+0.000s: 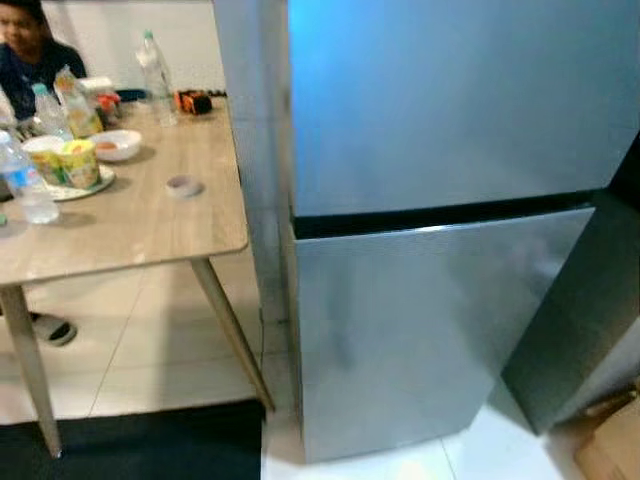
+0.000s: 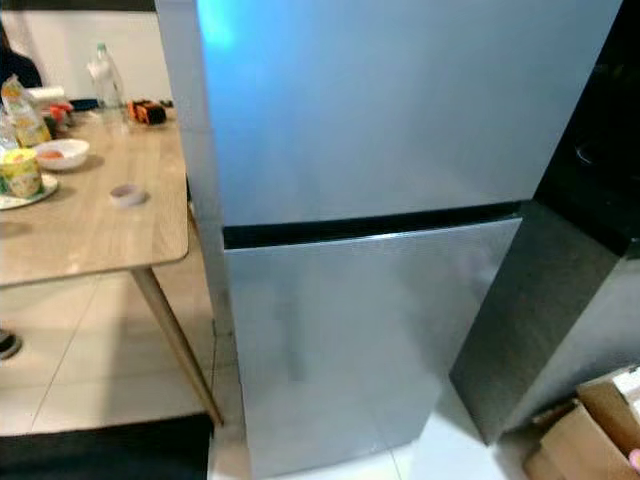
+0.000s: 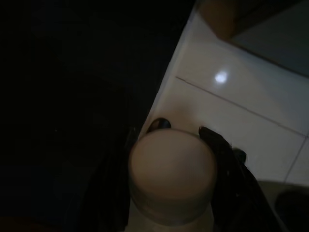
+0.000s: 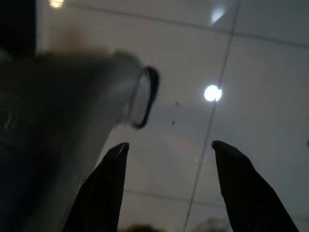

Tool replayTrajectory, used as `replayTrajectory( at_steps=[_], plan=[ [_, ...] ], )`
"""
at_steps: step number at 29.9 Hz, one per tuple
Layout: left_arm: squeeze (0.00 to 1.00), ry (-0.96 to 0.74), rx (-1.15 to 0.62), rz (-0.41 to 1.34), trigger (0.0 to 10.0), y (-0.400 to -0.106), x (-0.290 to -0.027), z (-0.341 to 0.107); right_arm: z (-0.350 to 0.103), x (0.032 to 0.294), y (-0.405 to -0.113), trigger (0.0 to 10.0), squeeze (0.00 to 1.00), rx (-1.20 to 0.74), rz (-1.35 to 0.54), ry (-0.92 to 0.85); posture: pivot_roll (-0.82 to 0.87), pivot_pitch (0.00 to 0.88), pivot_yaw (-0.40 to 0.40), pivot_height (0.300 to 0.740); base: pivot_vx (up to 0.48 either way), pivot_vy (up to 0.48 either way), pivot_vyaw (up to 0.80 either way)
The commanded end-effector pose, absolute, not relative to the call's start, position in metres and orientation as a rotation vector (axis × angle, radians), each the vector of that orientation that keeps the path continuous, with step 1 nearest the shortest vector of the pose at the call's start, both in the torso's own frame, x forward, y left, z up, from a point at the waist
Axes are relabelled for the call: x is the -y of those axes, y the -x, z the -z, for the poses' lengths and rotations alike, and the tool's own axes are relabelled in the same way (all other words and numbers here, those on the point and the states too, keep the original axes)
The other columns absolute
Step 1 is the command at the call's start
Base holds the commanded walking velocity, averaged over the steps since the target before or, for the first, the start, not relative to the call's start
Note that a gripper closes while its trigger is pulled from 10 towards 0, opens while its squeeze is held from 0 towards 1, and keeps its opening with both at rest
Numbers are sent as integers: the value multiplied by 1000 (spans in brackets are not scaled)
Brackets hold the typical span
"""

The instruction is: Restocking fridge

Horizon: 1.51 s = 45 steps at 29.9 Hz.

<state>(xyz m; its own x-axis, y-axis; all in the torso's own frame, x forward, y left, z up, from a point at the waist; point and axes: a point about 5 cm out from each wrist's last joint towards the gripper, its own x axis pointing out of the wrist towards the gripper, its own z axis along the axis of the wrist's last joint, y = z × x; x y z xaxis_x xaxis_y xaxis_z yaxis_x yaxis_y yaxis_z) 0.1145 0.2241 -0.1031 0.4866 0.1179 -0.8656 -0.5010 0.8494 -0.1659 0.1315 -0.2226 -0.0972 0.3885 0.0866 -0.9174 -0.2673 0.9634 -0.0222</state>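
Note:
A tall silver fridge (image 1: 450, 100) stands straight ahead with both doors closed; its lower door (image 1: 420, 330) reaches down to the white tile floor. In the left wrist view my left gripper (image 3: 183, 128) is shut on a bottle with a pale round cap (image 3: 171, 169), one black finger (image 3: 222, 145) on each side of it, above the floor. My right gripper (image 4: 170, 145) hangs open over white tiles, nothing between its fingers; a blurred grey shape (image 4: 67, 106) lies beside it.
A wooden table (image 1: 150, 220) at the left carries water bottles (image 1: 155, 65), bowls and cups (image 1: 78, 162); a person (image 1: 25, 50) sits behind it. A black mat (image 1: 130, 440) lies under the table. A dark cabinet (image 2: 540, 310) and a cardboard box (image 2: 590, 430) stand right of the fridge.

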Motion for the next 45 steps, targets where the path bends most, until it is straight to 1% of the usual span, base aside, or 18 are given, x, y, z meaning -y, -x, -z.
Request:
replayTrajectory(
  at_steps=[1,11,16,17,18,22,23,24,26,27,28,30,32,33,35,36,38,45],
  plan=[
    [0,444,-1003,-385,10000,-115,-222,104,97,219,-133,10000,0,-1133,-234,152,-86,0,7,740,0,0,0],
    [0,448,-1001,-387,10000,-115,-222,103,95,217,-139,10000,0,-1105,-264,153,-86,0,7,740,0,0,0],
    [0,446,-1001,-383,10000,-116,-222,103,83,212,-166,10000,0,-989,-286,112,-84,0,8,740,0,0,794],
    [0,446,-1001,-383,10000,-116,-222,103,83,212,-166,10000,0,-989,-286,112,-84,0,8,740,0,0,794],
    [0,440,-1004,-377,10000,-116,-222,103,76,213,-180,10000,0,-934,-290,97,-84,0,8,740,0,0,794],
    [0,419,-1015,-362,10000,-116,-222,103,69,214,-192,10000,0,-889,-298,116,-85,0,10,740,0,0,794],
    [0,413,-1016,-356,10000,-116,-222,103,60,214,-206,10000,0,-832,-315,68,-85,0,10,740,0,0,0],
    [0,413,-1016,-356,10000,-116,-222,103,60,214,-206,10000,0,-832,-315,68,-85,0,10,740,0,0,0],
    [0,405,-1017,-348,10000,-116,-222,103,39,212,-234,10000,0,-724,-411,20,-83,0,10,740,0,0,0],
    [0,405,-1017,-348,10000,-116,-222,103,39,212,-234,10000,0,-724,-411,20,-83,0,10,740,0,0,0],
    [0,405,-1015,-347,10000,-117,-222,103,24,211,-249,10000,0,-653,-482,-19,-83,0,10,740,0,0,0],
    [0,405,-1013,-346,10000,-117,-222,103,15,211,-257,10000,0,-612,-527,-38,-81,0,8,740,0,0,0],
    [0,407,-1012,-345,10000,-118,-222,103,-19,212,-281,10000,0,-457,-677,-98,-81,0,8,740,0,0,0],
    [0,407,-1012,-345,10000,-118,-222,103,-19,212,-281,10000,0,-457,-677,-98,-81,0,8,740,0,0,0],
    [0,410,-1013,-342,10000,-117,-221,103,-57,213,-297,10000,0,-299,-869,-132,-81,0,8,740,0,0,0],
    [0,410,-1013,-342,10000,-117,-221,103,-57,213,-297,10000,0,-299,-869,-132,-81,0,8,740,0,0,0],
    [0,412,-1016,-338,10000,-117,-219,104,-78,210,-301,10000,0,-220,-1000,-129,-81,0,8,740,0,0,0],
    [0,415,-1021,-328,10000,-116,-216,104,-105,201,-310,10000,0,-100,-1076,-115,-82,0,6,740,0,0,0]
  ],
)
